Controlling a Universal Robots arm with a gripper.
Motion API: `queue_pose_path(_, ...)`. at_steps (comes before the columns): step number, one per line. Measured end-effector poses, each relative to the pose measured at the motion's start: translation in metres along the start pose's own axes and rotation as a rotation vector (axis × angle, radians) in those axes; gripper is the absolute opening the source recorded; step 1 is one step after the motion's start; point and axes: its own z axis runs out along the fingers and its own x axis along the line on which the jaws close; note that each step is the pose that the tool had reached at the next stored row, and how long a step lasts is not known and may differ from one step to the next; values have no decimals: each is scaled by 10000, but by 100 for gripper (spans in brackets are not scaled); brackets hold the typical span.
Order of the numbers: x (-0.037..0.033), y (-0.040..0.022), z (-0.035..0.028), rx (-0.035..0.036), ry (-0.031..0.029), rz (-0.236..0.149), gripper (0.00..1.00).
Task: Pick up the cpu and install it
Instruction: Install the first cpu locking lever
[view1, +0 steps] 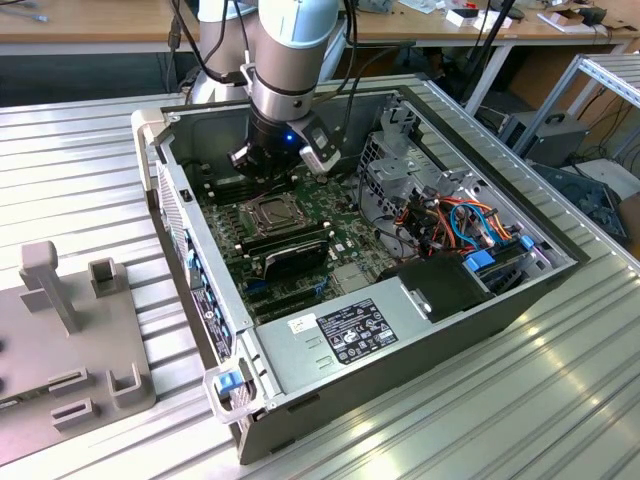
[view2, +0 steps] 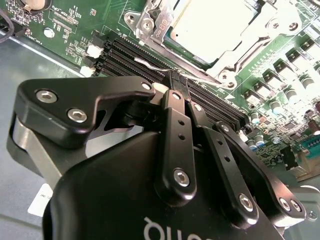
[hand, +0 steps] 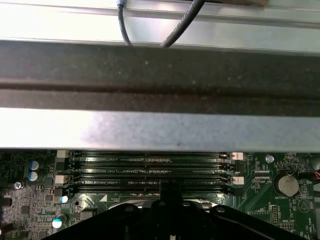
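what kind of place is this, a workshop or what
Probably a robotics lab or test workshop: an open computer case lies on a ribbed metal table, wooden workbenches stand behind, and the gripper hangs over the motherboard.

Arm (view1: 295, 50): silver-grey cylindrical wrist, blue indicator light, dark cables trailing. Gripper (view2: 180, 82): matte black linkage fingers (view2: 172, 145), silver hex screws, white lettering on body.

Dull silver metal cpu (view2: 207, 22)
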Motion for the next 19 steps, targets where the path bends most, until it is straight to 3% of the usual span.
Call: queue_pose_path(19, -19, -10, 52, 30, -9, 59, 11)
